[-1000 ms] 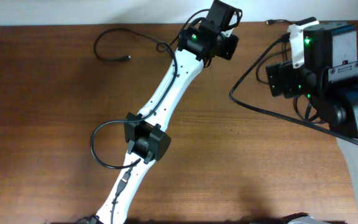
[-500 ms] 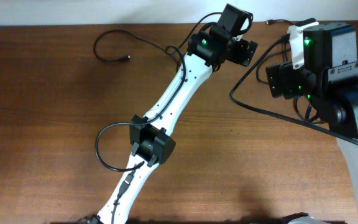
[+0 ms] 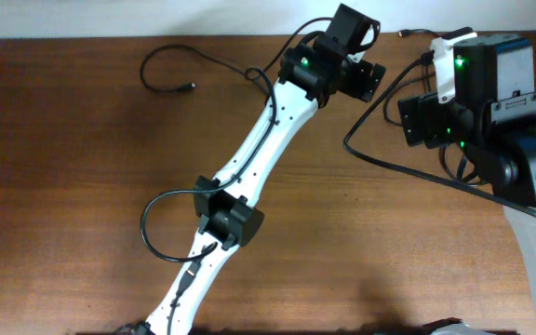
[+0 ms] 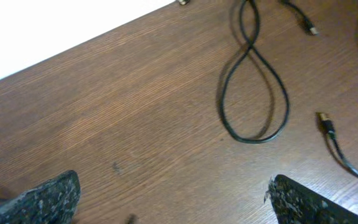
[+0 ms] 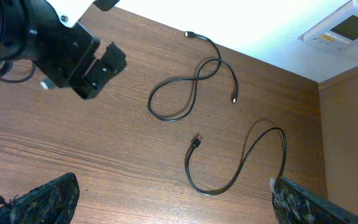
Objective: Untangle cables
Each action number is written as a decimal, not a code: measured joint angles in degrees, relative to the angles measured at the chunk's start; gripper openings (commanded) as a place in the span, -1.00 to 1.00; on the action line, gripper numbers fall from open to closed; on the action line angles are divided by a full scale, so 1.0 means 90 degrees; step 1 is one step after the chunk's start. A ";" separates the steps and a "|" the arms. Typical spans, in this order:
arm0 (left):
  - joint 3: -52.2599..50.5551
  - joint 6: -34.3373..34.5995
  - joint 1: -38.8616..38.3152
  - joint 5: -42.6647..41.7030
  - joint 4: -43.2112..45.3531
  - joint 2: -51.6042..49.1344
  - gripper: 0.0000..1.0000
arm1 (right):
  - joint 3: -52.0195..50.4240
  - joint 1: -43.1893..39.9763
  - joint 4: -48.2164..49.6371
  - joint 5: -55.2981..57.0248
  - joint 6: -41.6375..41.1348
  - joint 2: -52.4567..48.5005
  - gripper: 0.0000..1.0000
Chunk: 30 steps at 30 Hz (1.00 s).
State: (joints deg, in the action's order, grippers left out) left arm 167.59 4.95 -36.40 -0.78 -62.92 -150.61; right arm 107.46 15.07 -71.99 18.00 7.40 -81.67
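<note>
Left fingers (image 4: 45, 199) have just sprung wide, empty, above the looped cable (image 4: 252, 45) near the table's (image 3: 82, 205) far edge; right fingers (image 5: 42, 199) spread too. Another cable (image 5: 244, 163) lies apart: separation looks nearly done.

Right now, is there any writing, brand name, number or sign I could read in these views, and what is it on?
No text can be read in any view.
White wall panel: grey markings, too blurred to read.
Silver-grey plate on the right arm's black housing: too small to read.
Cables and table: no lettering visible.
</note>
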 measured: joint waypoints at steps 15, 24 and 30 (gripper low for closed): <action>0.0811 -0.0653 -0.0039 0.0629 0.0724 -0.0092 0.99 | 0.0000 0.0000 0.0000 0.0000 0.0005 0.0000 0.97; 0.0799 0.0199 0.0177 0.1192 -0.2557 -0.0039 0.98 | 0.0000 0.0000 -0.0027 -0.0134 0.0002 0.0000 0.97; 0.0527 0.0459 0.0644 0.0770 -0.2424 -0.0041 0.98 | 0.0000 0.0000 -0.0053 -0.0294 0.0002 0.0000 0.97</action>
State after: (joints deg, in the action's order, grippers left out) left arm 172.33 9.08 -30.61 6.15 -84.73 -150.98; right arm 107.46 15.07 -72.47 15.35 7.42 -81.67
